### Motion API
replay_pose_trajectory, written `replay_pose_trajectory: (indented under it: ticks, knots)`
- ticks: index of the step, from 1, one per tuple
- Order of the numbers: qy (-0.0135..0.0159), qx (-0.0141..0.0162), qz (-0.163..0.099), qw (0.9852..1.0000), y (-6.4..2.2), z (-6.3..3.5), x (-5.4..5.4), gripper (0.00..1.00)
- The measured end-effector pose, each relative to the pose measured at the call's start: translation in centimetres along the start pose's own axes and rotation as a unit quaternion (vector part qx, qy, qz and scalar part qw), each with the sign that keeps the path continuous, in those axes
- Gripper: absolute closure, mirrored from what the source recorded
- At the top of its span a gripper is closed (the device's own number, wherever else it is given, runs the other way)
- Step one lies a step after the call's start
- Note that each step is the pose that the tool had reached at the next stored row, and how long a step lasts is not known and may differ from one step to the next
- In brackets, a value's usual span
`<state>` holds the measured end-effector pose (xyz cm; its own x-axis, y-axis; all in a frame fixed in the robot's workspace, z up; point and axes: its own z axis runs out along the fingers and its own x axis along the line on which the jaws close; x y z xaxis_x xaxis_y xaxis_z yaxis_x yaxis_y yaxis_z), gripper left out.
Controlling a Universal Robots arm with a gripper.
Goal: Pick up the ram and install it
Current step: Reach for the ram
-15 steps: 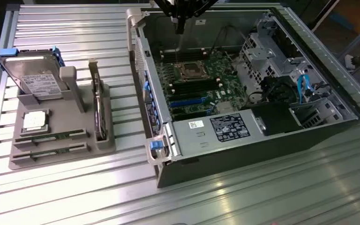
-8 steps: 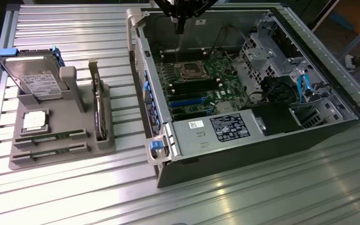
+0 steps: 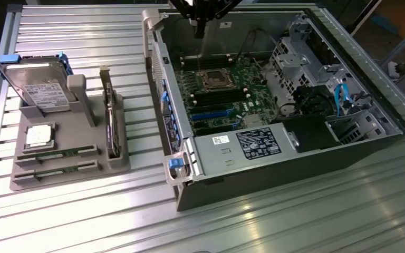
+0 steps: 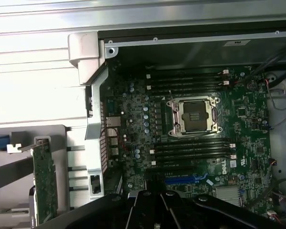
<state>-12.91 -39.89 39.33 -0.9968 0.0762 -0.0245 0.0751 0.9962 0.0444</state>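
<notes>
At the lower left of the exterior view, the ram lies flat in a slot of the grey holder tray. A second green stick lies in the next slot, nearer the frame's bottom edge. Just above them in the frame, a square silver CPU chip sits on the same tray. Higher still, a hard drive in a blue-cornered caddy leans upright. A dark expansion card stands on edge along the tray's side toward the exterior view's right.

The gripper hangs at the top centre of that frame, over the open computer case and its green motherboard. It is well apart from the tray and the ram. It is closed.

In the wrist view the gripper looks down on the CPU socket. Black memory slots run in rows on both sides of the socket. Everything rests on a ribbed metal table.
</notes>
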Motion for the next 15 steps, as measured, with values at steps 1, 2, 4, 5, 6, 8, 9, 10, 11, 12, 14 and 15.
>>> replay_pose_trajectory:
  ticks: [1,2,4,5,6,8,9,10,11,12,14,15]
  knots:
    - [0.0,0.0,0.0,1.0,-0.01,-0.01,0.2,0.89]
    - [0.0,0.0,0.0,1.0,-0.03,-0.01,0.3,0.89]
    - [0.0,0.0,0.0,1.0,-0.05,-0.02,0.7,0.89]
    - [0.0,0.0,0.0,1.0,-0.06,-0.02,0.8,0.89]
    - [0.0,0.0,0.0,1.0,-0.08,-0.03,1.1,0.89]
    - [0.0,0.0,0.0,1.0,-0.11,-0.04,1.4,0.89]
    - [0.0,0.0,0.0,1.0,-0.12,-0.05,1.6,0.89]
    - [0.0,0.0,0.0,1.0,-0.14,-0.05,1.8,0.89]
    - [0.0,0.0,0.0,1.0,-0.15,-0.06,2.0,0.89]
    - [0.0,0.0,0.0,1.0,-0.17,-0.06,2.2,0.89]
    - [0.0,0.0,0.0,1.0,-0.19,-0.07,2.6,0.89]
    - [0.0,0.0,0.0,1.0,-0.21,-0.08,2.8,0.89]
